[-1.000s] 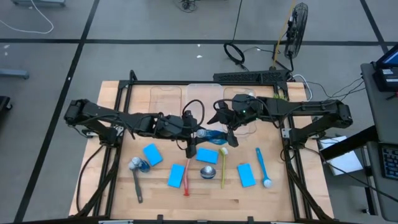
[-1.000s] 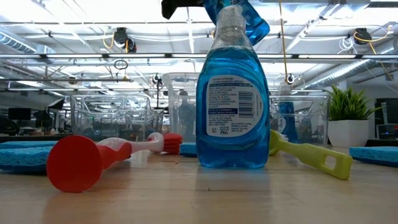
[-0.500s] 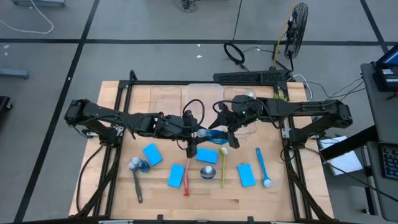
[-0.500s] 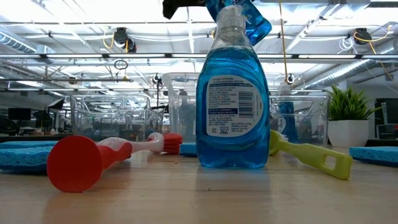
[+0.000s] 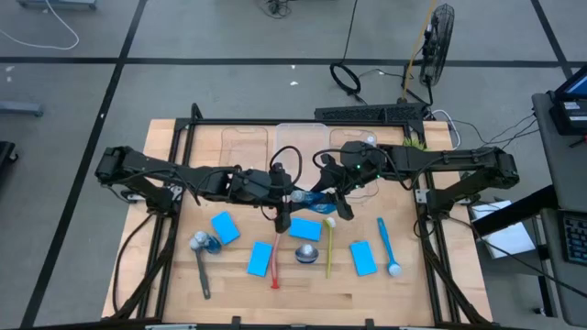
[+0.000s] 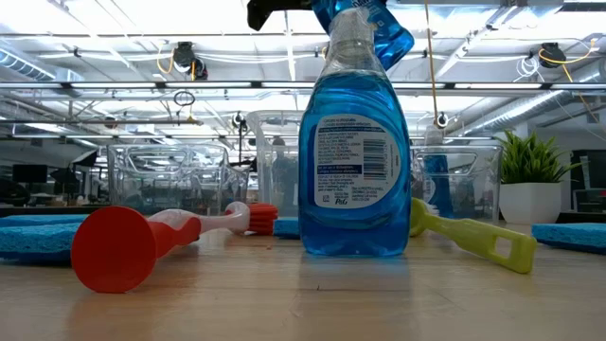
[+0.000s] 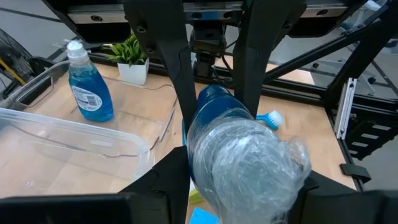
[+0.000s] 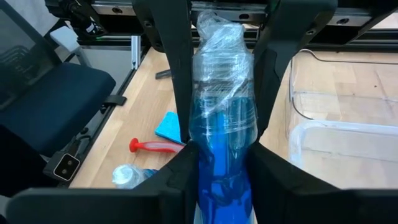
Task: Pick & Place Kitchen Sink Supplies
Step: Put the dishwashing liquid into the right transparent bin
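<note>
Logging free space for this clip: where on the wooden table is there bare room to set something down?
Bare wood runs along the near edge of the wooden table, below the flat bright-blue sponges and the grey long-handled brush. The middle is crowded: both arms meet on one small blue bottle above sponges and brushes. The clear plastic bins fill the far edge.

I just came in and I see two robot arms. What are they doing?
Both arms hold one blue soap bottle in the air above the table's middle. The left end effector grips its wrapped top, the right end effector its body. Blue sponges, brushes and other bottles lie on the table.
</note>
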{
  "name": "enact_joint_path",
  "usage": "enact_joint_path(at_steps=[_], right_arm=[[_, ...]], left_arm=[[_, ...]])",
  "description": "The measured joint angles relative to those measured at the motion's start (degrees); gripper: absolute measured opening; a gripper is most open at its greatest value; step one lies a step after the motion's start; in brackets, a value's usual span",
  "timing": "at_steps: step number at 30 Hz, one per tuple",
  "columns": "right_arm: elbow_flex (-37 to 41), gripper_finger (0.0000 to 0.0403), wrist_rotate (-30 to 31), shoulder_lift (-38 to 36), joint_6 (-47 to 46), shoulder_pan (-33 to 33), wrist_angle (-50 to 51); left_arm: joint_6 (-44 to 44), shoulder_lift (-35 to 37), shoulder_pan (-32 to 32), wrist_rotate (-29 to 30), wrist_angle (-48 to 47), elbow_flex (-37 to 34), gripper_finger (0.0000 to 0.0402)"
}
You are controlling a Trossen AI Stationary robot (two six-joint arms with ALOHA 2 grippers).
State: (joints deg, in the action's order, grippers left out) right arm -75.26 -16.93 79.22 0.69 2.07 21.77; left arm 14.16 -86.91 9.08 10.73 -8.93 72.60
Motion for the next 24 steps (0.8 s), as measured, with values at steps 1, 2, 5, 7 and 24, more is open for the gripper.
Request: enact_joint_path(at_steps=[1,2,5,7,24], right_arm=[[0.0,0.0099,0.0,0.0,0.0,0.0,0.0],[0.0,0.0098,-0.1,0.0,0.0,0.0,0.0],[0.0,0.0097,-0.1,0.0,0.0,0.0,0.0],[0.0,0.0097,0.0,0.0,0.0,0.0,0.0],[0.0,0.0096,8.7,-4.6,1.6,2.0,4.5]], left_arm=[[0.1,0.0,0.0,-0.1,0.0,0.0,0.0155],[0.1,0.0,0.0,-0.1,0.0,0.0,0.0155],[0.5,0.0,0.0,-0.1,-0.1,0.0,0.0155],[0.9,0.0,0.0,0.1,-0.1,0.0,0.0165],[1.3,1.4,0.1,1.3,-4.5,0.1,0.0316]])
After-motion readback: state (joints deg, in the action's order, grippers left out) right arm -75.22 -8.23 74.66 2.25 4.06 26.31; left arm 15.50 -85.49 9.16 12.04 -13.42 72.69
